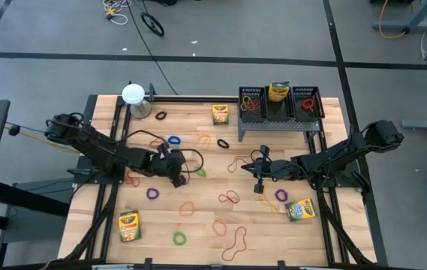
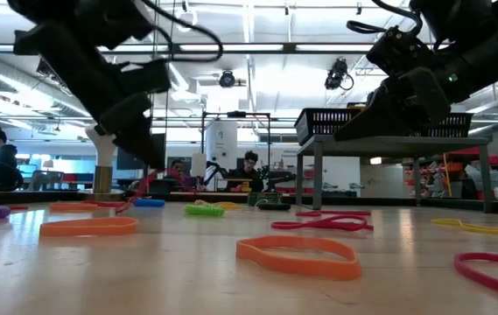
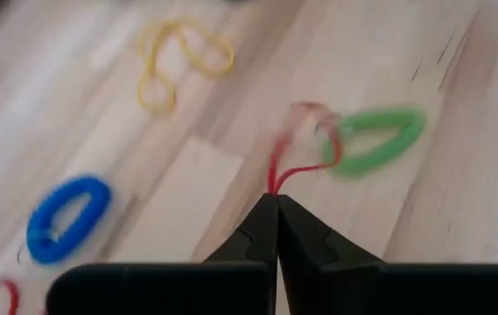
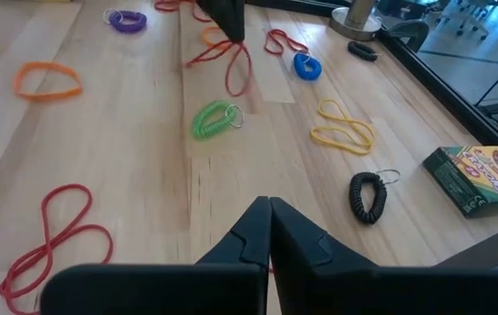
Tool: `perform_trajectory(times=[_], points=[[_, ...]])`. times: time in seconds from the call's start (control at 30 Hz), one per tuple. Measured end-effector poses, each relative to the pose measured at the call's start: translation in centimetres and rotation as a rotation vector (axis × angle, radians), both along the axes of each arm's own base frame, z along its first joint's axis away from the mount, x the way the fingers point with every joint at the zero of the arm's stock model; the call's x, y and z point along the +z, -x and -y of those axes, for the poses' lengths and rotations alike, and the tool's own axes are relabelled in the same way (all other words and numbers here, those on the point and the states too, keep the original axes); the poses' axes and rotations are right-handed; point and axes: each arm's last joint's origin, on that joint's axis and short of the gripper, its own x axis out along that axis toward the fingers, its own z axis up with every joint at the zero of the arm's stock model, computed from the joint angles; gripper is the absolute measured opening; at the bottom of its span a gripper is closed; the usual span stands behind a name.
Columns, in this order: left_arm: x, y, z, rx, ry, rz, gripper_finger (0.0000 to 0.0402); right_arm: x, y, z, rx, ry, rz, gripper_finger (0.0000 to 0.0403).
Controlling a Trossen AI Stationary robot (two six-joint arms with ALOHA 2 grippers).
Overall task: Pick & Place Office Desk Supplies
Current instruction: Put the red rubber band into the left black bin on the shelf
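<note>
My left gripper is over the table's middle left, shut on a thin red rubber band. The band trails from the fingertips toward a green coil loop that lies flat on the wood. My right gripper is shut and empty, hovering over the middle right. Many other rubber-band loops lie flat across the table. Crayon boxes lie at the near left, the near right and the far middle. A further box stands in the rack. My left gripper pinches one end of the red band between its two fingertips, coming from above at a slant toward the table's right. The band hangs slack below the fingers. I cannot tell whether its lower loop touches the wood.
A black wire-mesh rack stands on legs at the far right. A white round-topped object stands at the far left. On the wood between the arms are a blue coil, a yellow band and a black coil.
</note>
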Motion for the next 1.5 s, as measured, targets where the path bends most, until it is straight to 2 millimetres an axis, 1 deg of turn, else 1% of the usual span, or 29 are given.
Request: perform_trajectory(times=[0.17,0.27,0.37,0.43,0.5,0.63,0.8,0.93,1.1,1.23,1.37,1.5], points=[[-0.4,0.2,1.1,-0.026,-0.099,0.145,0.0003,0.0,0.0,0.0,0.0,0.0,0.001,0.0009],[-0.6,0.3,1.4,-0.063,-0.116,0.269,0.0003,0.0,0.0,0.0,-0.008,-0.022,0.01,0.0009],[-0.7,0.5,1.3,-0.091,-0.135,0.403,0.0003,0.3,-0.2,0.1,-0.008,-0.087,0.052,0.0009],[-0.7,0.4,1.0,-0.107,-0.144,0.48,0.0003,0.6,-0.4,0.0,0.037,-0.132,0.084,0.0009],[-0.8,0.2,0.7,-0.141,-0.144,0.518,0.0003,1.0,-0.6,-0.1,0.073,-0.158,0.118,0.0011],[-1.4,-0.5,0.3,-0.194,-0.139,0.554,0.0003,1.1,-0.6,-0.3,0.088,-0.162,0.132,0.0037],[-2.2,-2.2,0.2,-0.253,-0.158,0.593,0.0003,0.5,-0.9,-0.5,0.091,-0.161,0.12,0.0096],[-2.8,-3.6,0.4,-0.295,-0.185,0.603,0.0003,-0.4,-2.1,-0.8,0.064,-0.133,0.087,0.0147],[-3.6,-4.3,0.6,-0.315,-0.185,0.574,0.0003,-0.9,-4.2,-1.3,0.053,-0.088,0.063,0.0195],[-3.7,-4.5,0.6,-0.314,-0.185,0.573,0.0004,-0.9,-5.7,-1.6,0.058,-0.077,0.063,0.0213],[-3.7,-4.5,0.7,-0.314,-0.184,0.574,0.0004,-1.1,-6.9,-1.8,0.059,-0.064,0.059,0.0215],[-3.6,-4.6,0.7,-0.314,-0.182,0.579,0.0005,-1.1,-7.7,-1.6,0.024,-0.041,0.06,0.0215]])
